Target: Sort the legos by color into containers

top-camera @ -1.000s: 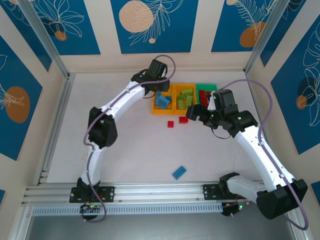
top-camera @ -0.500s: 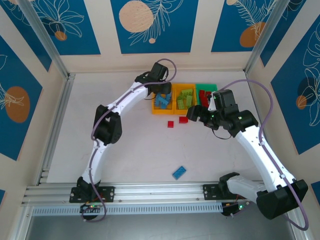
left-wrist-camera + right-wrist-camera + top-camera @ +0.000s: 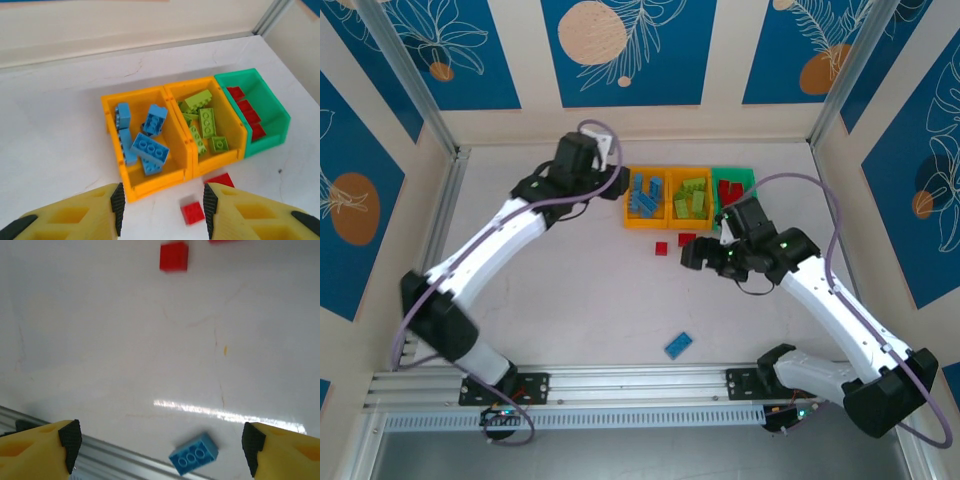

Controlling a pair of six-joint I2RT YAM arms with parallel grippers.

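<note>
Left jaws partly spread, empty; right jaws wide apart, apparently holding nothing

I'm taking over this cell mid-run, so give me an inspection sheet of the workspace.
Surface: white tabletop, faint scuffs.
Job's things: blue legos in left orange bin, lime legos in middle orange bin, red legos in green bin; loose on the tabletop, two red legos near the bins, one blue lego near the front rail.
Clutter: nothing seen.
Hands: left hand open, empty, beside the bins; right hand open, empty, over bare tabletop.
Cables: purple cable looped on each arm, no snag seen.
Surroundings: blue patterned walls, aluminium frame.
</note>
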